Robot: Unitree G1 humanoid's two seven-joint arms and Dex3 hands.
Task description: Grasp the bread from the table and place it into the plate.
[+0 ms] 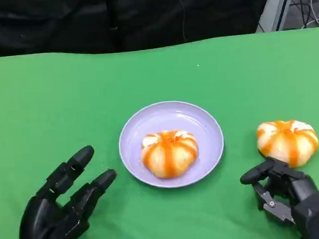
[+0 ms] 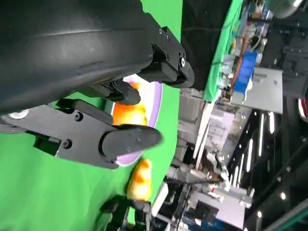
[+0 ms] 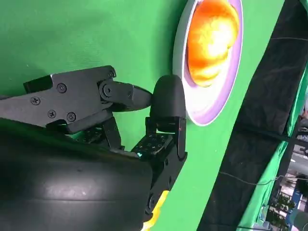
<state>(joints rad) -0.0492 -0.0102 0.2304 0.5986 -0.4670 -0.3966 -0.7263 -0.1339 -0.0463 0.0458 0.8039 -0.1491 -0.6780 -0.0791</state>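
Two glazed buns: one on the lilac plate (image 1: 207, 149), one bread (image 1: 287, 140) on the green desk (image 1: 50, 104) just beyond the empty, closed right robot hand (image 1: 285, 190), which should cup it evenly.

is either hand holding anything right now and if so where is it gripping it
Nothing is held. The left hand hovers open over the green table, fingers spread. The right hand sits just short of the bread on the table, fingers together, not closed on it.
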